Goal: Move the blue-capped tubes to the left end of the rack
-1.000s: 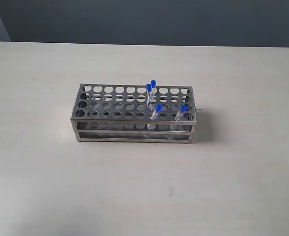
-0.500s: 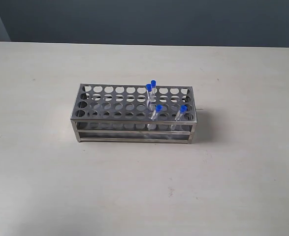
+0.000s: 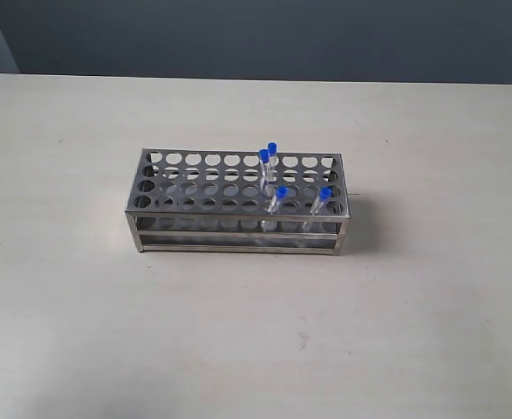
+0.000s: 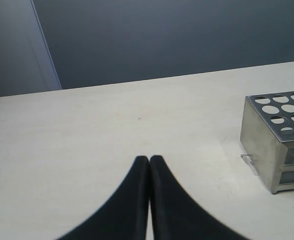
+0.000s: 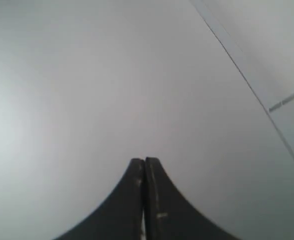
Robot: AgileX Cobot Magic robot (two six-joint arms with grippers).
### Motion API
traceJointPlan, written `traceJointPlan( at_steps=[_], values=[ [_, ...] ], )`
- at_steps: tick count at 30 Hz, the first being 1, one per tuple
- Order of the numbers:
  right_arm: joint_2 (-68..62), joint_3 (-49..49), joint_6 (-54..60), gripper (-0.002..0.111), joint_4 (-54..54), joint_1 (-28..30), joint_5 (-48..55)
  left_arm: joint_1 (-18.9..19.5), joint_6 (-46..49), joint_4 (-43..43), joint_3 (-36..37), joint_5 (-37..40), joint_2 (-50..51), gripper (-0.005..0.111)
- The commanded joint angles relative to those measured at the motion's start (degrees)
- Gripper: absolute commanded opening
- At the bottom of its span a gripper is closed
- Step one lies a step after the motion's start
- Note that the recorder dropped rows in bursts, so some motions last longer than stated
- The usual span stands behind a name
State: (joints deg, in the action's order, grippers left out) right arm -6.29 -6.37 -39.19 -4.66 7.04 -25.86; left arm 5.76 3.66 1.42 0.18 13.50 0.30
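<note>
Pale worktop (image 3: pixel 81 332) under a dark wall (image 3: pixel 256 35): left gripper (image 4: pixel 149 159) and right gripper (image 5: pixel 144 161) both have jaws pressed together on nothing, neither showing in the exterior view. No tube has shifted in the last second, so the task looks unstarted. The rack (image 3: pixel 186 185) sits mid-worktop, well apart from the left gripper, all four blue-capped tubes (image 3: pixel 280 194) toward its 3 o'clock end, its 9 o'clock holes bare

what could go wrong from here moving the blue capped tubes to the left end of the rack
The two back blue-capped tubes stand nearly touching, so grabbing one may knock the other. The front tubes lean in their holes and might snag on the rack if pulled straight up. The left pincer and right pincer are both shut; coming down that way would likely jab a cap.
</note>
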Motion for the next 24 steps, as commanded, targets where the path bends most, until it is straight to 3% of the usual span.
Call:
traceJointPlan(
  at_steps=[1, 5, 10, 15, 18, 24],
  values=[
    [-11.46, -13.73, 9.78, -0.001, -11.83, 0.25, -0.94, -0.23, -0.03, -0.09, -0.18, -0.28, -0.3, 0.001],
    [-24.98, -24.87, 9.25, -0.001, -25.24, 0.25, -6.7, -0.23, -0.03, -0.09, -0.18, -0.28, -0.3, 0.001],
    [-42.35, -36.93, -1.39, -0.001, -42.26, 0.12, -15.88, -0.23, -0.03, -0.09, -0.18, -0.28, -0.3, 0.001],
    [-50.75, -37.14, -7.57, -0.001, -53.04, -7.33, -6.56, -0.23, -0.03, -0.09, -0.18, -0.28, -0.3, 0.001],
    [-55.78, -30.48, -1.85, -0.001, -46.35, -14.22, -0.28, -0.23, -0.03, -0.09, -0.18, -0.28, -0.3, 0.001],
    [-63.55, -14.61, 29.94, -0.001, -10.68, -24.03, -5.31, -0.23, -0.03, -0.09, -0.18, -0.28, -0.3, 0.001]
  ],
)
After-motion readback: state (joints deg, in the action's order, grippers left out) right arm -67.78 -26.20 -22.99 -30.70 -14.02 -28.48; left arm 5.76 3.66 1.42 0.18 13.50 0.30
